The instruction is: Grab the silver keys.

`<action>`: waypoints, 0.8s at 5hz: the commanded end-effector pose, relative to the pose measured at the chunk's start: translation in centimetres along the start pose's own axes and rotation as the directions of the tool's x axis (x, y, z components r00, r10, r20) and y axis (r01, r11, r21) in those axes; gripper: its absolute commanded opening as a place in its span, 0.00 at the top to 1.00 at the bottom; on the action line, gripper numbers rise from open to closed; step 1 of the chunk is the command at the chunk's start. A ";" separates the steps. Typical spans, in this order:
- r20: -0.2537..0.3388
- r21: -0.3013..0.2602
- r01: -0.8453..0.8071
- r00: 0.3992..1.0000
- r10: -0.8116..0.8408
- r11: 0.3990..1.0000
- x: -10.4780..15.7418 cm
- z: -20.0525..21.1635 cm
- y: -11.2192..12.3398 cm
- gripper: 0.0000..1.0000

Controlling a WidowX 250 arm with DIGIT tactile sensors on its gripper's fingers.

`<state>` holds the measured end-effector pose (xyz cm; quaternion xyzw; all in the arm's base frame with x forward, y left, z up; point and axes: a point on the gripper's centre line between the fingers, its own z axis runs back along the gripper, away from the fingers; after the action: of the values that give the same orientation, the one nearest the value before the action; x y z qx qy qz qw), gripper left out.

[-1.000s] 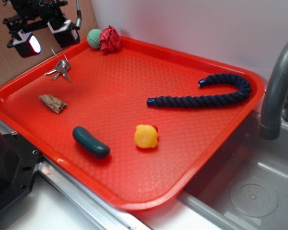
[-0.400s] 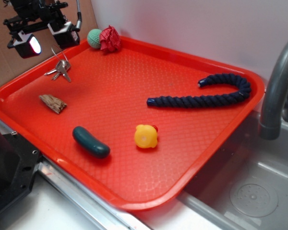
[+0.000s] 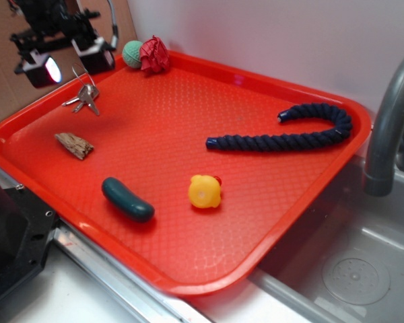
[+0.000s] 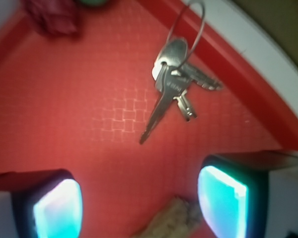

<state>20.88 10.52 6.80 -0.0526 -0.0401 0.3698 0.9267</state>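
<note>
We count one bunch of silver keys (image 4: 173, 82) on one red tray (image 3: 188, 128). One tool (image 3: 62, 59), jaws apart, empty, hovers above the keys.

I see the keys (image 4: 171, 84) lying on the red tray (image 4: 79, 119), upper centre of view, wire ring (image 4: 190, 22) reaching toward the tray's raised rim. Longest key points down-left. My gripper (image 4: 139, 206) is spread wide, both pads (image 4: 57, 208) glowing cyan at the bottom edge, apart from the keys. Btw pads, a bit of wood (image 4: 171, 223), blurred. Dark red thing (image 4: 52, 17) top left, too blurry to ID.
</note>
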 end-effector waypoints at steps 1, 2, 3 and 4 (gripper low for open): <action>0.080 0.011 -0.092 0.993 0.091 0.996 3.5 -0.6 0.8 0.00; 0.124 -0.001 -0.127 0.984 0.126 0.992 5.2 -0.7 1.3 0.00; 0.153 -0.023 -0.168 0.974 0.170 0.986 6.6 0.0 1.7 0.00; 0.171 -0.060 -0.209 0.961 0.217 0.976 7.7 0.2 1.7 0.00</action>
<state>25.31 15.73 5.81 -0.0490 -0.0951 0.4633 0.8797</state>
